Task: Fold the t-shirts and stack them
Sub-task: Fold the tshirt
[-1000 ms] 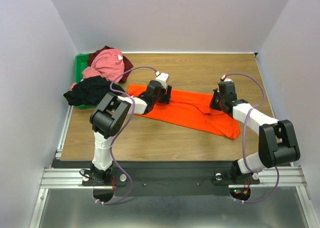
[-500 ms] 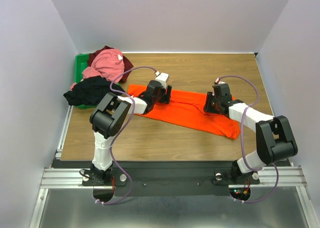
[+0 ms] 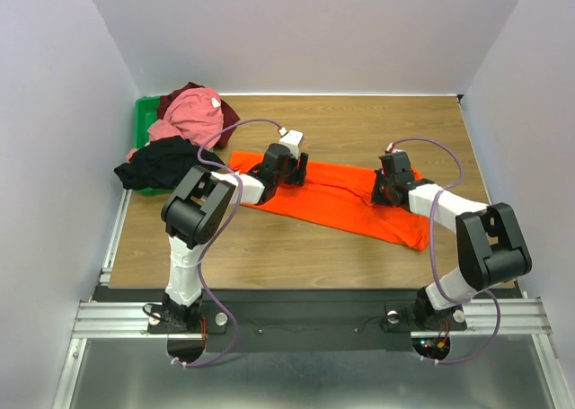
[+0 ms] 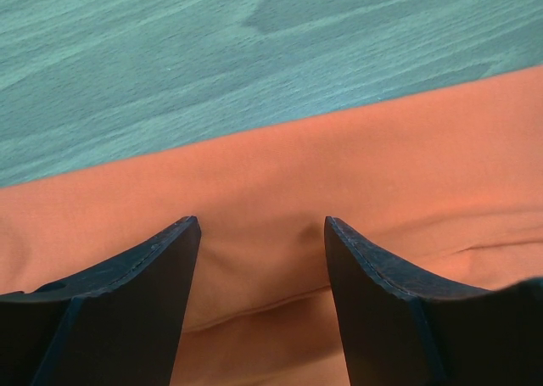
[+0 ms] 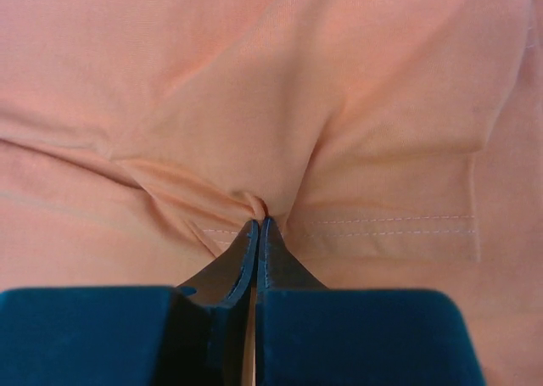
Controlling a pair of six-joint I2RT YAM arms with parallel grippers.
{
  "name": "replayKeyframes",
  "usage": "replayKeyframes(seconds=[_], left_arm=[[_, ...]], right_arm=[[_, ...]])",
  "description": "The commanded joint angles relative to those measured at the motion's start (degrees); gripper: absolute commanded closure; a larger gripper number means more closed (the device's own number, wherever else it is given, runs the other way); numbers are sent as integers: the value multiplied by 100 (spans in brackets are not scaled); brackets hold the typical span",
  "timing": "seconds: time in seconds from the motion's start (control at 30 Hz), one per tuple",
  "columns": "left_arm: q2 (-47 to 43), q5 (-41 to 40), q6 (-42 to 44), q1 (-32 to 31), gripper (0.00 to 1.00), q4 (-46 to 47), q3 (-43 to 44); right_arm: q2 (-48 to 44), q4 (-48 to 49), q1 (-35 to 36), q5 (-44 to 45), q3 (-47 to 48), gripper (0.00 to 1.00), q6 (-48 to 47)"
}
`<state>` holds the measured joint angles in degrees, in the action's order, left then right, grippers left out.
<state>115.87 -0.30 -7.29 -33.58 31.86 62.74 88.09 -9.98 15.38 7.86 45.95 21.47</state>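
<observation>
The bright orange t-shirt lies spread and creased on the wooden table. My left gripper is open at the shirt's far left part, its fingers pressed down on the cloth with a shallow fold between them. My right gripper is shut on a pinched fold of the orange shirt beside a stitched hem, jaws closed. The pink t-shirt, the dark maroon one and the black one lie heaped at the far left.
A green plastic bin sits under the heap at the table's far left edge. Pale walls close in the table on the left, back and right. Bare wood lies in front of the orange shirt.
My right gripper has come down a little over the orange shirt's right part. The left arm and the heap of shirts have not moved.
</observation>
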Motion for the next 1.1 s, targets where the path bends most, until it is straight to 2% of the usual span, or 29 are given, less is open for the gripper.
replayKeyframes(seconds=[0.0,0.23,0.47,0.53,0.63,0.67,0.7,0.8,0.93,1.07], left_arm=[[58,-23,52,45,28,-224,124],[76,-15,61,45,29,-241,142],[84,-14,61,45,29,-259,159],[84,-14,61,45,29,-259,168],[84,-14,61,45,29,-276,168],[84,-14,61,45,29,-276,160],[84,-14,61,45,29,-276,168],[84,-14,61,45,29,-285,168],[84,-14,52,45,29,-285,168],[76,-14,43,45,29,-285,160]], right_arm=[[-432,-180,71,207,37,100,23],[-925,-610,80,181,63,100,15],[-961,-909,158,5,72,99,-12],[-952,-936,211,-100,45,96,-38],[-987,-980,238,-205,1,86,-73],[-1005,-980,238,-188,1,80,-73],[-1057,-980,246,-75,10,63,-47],[-1206,-971,238,363,106,40,49],[-1207,-945,238,997,414,32,181],[-883,-901,229,1577,818,31,234]])
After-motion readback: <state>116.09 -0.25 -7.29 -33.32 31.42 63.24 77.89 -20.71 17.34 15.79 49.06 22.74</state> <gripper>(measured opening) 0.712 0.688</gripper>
